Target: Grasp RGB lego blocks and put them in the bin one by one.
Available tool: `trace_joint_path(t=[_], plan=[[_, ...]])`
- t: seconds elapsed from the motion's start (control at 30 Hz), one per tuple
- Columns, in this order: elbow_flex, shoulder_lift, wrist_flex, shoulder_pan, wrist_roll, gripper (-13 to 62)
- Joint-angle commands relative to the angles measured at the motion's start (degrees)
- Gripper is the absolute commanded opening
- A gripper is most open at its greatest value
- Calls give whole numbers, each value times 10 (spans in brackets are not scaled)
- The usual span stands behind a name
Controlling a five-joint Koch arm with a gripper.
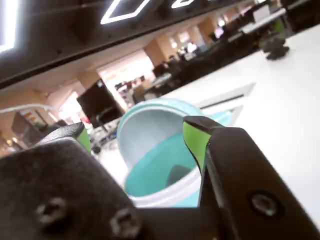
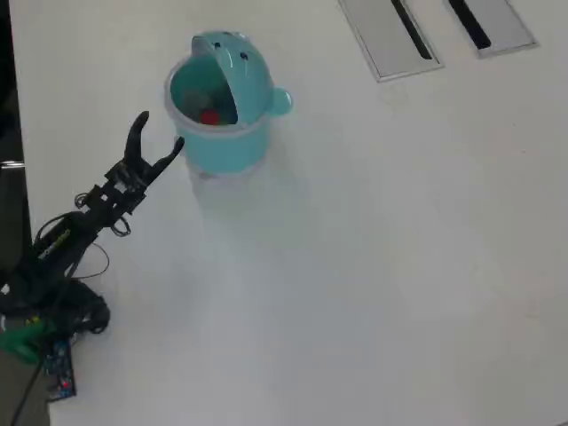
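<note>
Lego first: one red block (image 2: 209, 116) lies at the bottom of the bin (image 2: 232, 146), with something greyish and indistinct beside it that may be another piece, though I cannot be sure. No other block shows anywhere on the white table (image 2: 373, 266), so my guess is that the job is nearly or wholly done, the blue and yellow-green ones being either inside and hidden or out of sight. That teal tub stands near the table's far edge in the overhead view, lid (image 2: 238, 71) tipped back. Just beside it, to the left in that view, hangs the gripper (image 2: 158, 131), jaws spread wide and holding nothing; from the wrist camera the tub's mouth sits right between the two tips.
</note>
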Motion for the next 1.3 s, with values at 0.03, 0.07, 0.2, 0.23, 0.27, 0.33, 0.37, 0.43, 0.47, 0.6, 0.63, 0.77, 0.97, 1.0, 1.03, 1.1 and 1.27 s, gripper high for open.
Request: trace_joint_path(t=[0.03, 0.07, 0.2, 0.23, 0.27, 0.33, 0.37, 0.43, 0.47, 0.6, 0.63, 0.77, 0.97, 1.0, 1.03, 1.1, 1.27], plan=[[-4, 38, -45, 17, 33, 345], [1, 44, -45, 20, 46, 345], [31, 71, -50, 35, 96, 345], [41, 82, -50, 39, 106, 345], [52, 90, -50, 42, 118, 345], [71, 106, -52, 50, 141, 345], [83, 116, -55, 52, 148, 345], [101, 131, -67, 58, 162, 344], [107, 138, -67, 61, 166, 344], [131, 162, -68, 67, 194, 341], [141, 165, -73, 71, 203, 341], [193, 169, -140, 119, 247, 342], [275, 168, -208, 185, 309, 342], [287, 168, -219, 189, 316, 342], [301, 169, -232, 191, 316, 342], [328, 168, -265, 193, 316, 340], [374, 169, -323, 205, 320, 339]])
